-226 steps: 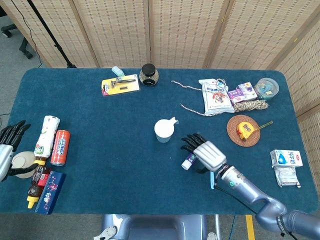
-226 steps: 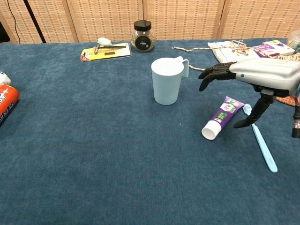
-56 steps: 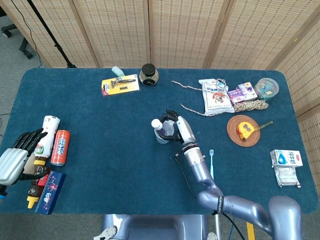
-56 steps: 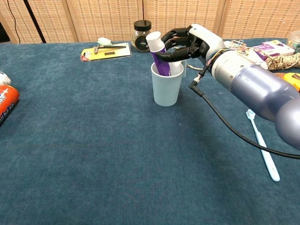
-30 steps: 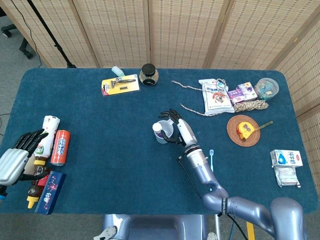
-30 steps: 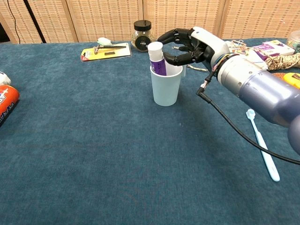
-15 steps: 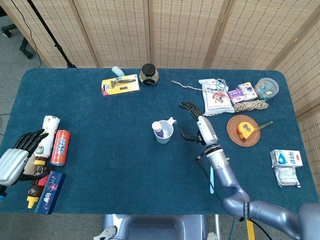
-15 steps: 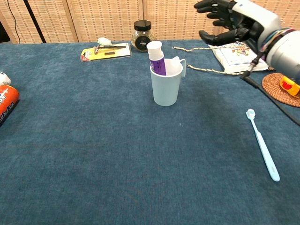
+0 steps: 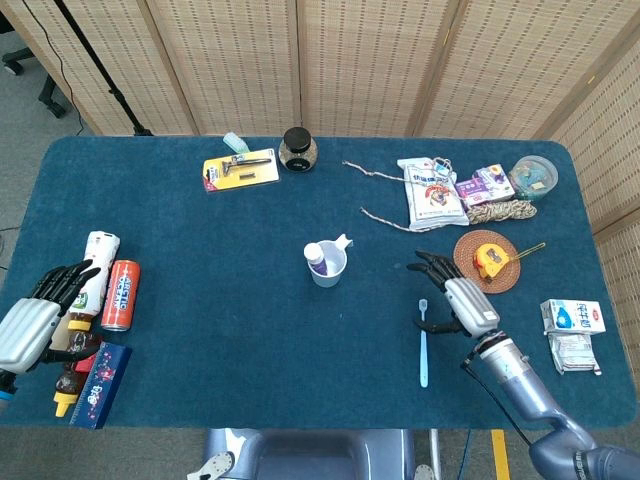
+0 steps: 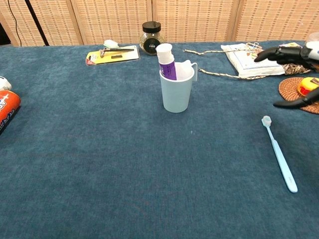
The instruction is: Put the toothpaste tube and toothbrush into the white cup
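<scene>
The white cup (image 9: 327,267) (image 10: 176,91) stands mid-table with the purple toothpaste tube (image 9: 316,258) (image 10: 167,61) upright inside it, white cap on top. The light blue toothbrush (image 9: 422,342) (image 10: 279,154) lies flat on the cloth to the cup's right, bristle end toward the far side. My right hand (image 9: 459,296) (image 10: 294,63) hovers just right of the brush head, fingers spread and holding nothing; in the chest view only its dark fingertips show at the right edge. My left hand (image 9: 32,317) hovers over the table's left edge, fingers apart, holding nothing.
Bottles and a red can (image 9: 119,295) lie beside my left hand. A razor card (image 9: 240,169) and a dark jar (image 9: 298,149) sit at the back. A snack bag (image 9: 432,193), rope (image 9: 503,211), a coaster with a tape measure (image 9: 487,260) and a milk carton (image 9: 572,317) crowd the right.
My right hand let go of the toothpaste tube in the cup, drew back to the right and now hovers beside the toothbrush head. The tube stays standing in the cup.
</scene>
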Robot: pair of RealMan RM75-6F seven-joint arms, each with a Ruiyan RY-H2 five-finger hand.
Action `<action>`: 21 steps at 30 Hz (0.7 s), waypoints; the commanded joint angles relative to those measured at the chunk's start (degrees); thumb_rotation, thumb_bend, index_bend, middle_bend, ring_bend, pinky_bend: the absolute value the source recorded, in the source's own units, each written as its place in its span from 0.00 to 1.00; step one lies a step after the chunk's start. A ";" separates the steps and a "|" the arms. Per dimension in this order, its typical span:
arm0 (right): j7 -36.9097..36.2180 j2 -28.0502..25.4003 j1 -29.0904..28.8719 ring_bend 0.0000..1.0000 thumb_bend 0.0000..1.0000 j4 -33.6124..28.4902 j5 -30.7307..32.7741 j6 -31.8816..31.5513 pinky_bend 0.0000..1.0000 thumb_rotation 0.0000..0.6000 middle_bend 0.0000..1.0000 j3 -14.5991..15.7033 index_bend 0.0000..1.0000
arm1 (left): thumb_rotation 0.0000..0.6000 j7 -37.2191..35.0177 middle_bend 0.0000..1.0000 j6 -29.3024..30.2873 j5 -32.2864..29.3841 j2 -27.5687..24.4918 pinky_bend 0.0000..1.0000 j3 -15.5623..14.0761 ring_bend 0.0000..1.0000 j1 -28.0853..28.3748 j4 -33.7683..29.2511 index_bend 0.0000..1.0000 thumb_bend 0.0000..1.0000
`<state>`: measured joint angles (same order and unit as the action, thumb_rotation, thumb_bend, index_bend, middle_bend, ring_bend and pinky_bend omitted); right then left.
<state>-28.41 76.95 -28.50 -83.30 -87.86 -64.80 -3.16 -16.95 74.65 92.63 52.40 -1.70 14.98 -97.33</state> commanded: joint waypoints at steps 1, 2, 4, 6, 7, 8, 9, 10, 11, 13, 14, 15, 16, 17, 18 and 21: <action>2.50 -1.69 0.56 0.00 0.23 1.48 -3.46 0.71 0.00 1.00 0.01 3.18 0.14 | 1.00 0.40 0.00 -0.20 -0.07 0.10 0.00 -0.03 0.00 0.08 -0.10 0.00 0.09; 3.34 -2.20 0.50 0.00 0.23 2.19 -4.83 0.86 0.00 1.00 0.01 4.23 0.13 | 1.00 0.57 0.00 -0.25 -0.07 0.12 0.00 -0.04 0.00 0.09 -0.15 0.00 0.09; 4.52 -3.01 0.48 0.00 0.20 3.69 -7.34 0.71 0.00 1.00 0.00 6.06 0.10 | 1.00 0.90 0.00 -0.31 -0.15 0.18 0.00 -0.04 0.00 0.11 -0.23 0.00 0.09; 5.66 -3.29 0.68 0.00 0.15 4.91 -8.80 0.17 0.00 1.00 0.00 7.10 0.07 | 1.00 1.17 0.00 -0.38 -0.27 0.26 0.00 0.00 0.00 0.13 -0.30 0.00 0.09; 6.35 -3.14 0.90 0.00 0.13 5.63 -9.37 -0.37 0.00 1.00 0.00 7.46 0.07 | 1.00 1.31 0.00 -0.44 -0.37 0.30 0.00 0.01 0.00 0.15 -0.37 0.00 0.09; 6.63 -2.97 1.03 0.00 0.13 5.99 -9.59 -0.69 0.00 1.00 0.00 7.58 0.06 | 1.00 1.39 0.00 -0.48 -0.41 0.32 0.00 0.02 0.00 0.16 -0.40 0.00 0.09; 7.05 -2.66 1.19 0.00 0.12 6.59 -9.90 -1.16 0.00 1.00 0.00 7.70 0.06 | 1.00 1.51 0.00 -0.51 -0.44 0.35 0.00 0.02 0.00 0.17 -0.45 0.00 0.09; 7.39 -2.40 1.31 0.00 0.12 7.06 -10.09 -1.50 0.00 1.00 0.00 7.75 0.06 | 1.00 1.60 0.00 -0.52 -0.43 0.37 0.00 0.01 0.00 0.17 -0.49 0.00 0.09; 7.86 -1.92 1.46 0.00 0.12 7.87 -10.47 -2.11 0.00 1.00 0.00 7.81 0.06 | 1.00 1.73 0.00 -0.52 -0.41 0.38 0.00 -0.01 0.00 0.16 -0.55 0.00 0.09; 8.82 -0.36 1.94 0.00 0.12 10.27 -11.86 -3.82 0.00 1.00 0.00 8.29 0.06 | 1.00 2.01 0.00 -0.40 -0.24 0.39 0.00 -0.13 0.00 0.07 -0.70 0.00 0.09; 8.80 0.12 2.08 0.00 0.12 11.04 -12.29 -4.32 0.00 1.00 0.00 8.51 0.07 | 1.00 2.05 0.00 -0.37 -0.22 0.39 0.00 -0.15 0.00 0.04 -0.72 0.00 0.09; 8.70 0.61 2.13 0.00 0.12 11.82 -13.01 -4.80 0.00 1.00 0.00 8.94 0.07 | 1.00 2.07 0.00 -0.38 -0.26 0.39 0.00 -0.15 0.00 0.04 -0.75 0.00 0.09; 8.56 0.92 2.17 0.00 0.12 12.30 -13.42 -5.14 0.00 1.00 0.00 9.19 0.07 | 1.00 2.10 0.00 -0.39 -0.30 0.40 0.00 -0.14 0.00 0.04 -0.75 0.00 0.09; 8.44 1.22 2.15 0.00 0.12 12.69 -13.90 -5.39 0.00 1.00 0.00 9.49 0.08 | 1.00 2.14 0.00 -0.41 -0.36 0.42 0.00 -0.12 0.00 0.05 -0.74 0.00 0.09; 8.38 1.40 2.12 0.00 0.12 12.91 -14.24 -5.56 0.00 1.00 0.00 9.69 0.09 | 1.00 2.16 0.00 -0.43 -0.39 0.43 0.00 -0.11 0.00 0.07 -0.74 0.00 0.09; 8.67 2.38 1.71 0.00 0.12 13.69 -15.70 -5.87 0.00 1.00 0.00 10.45 0.10 | 1.00 2.32 0.00 -0.53 -0.38 0.47 0.00 -0.12 0.00 0.12 -0.76 0.00 0.09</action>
<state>-19.96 78.92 -26.56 -69.85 -103.02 -70.61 6.92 -14.64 74.13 92.22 52.87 -1.82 15.09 -98.08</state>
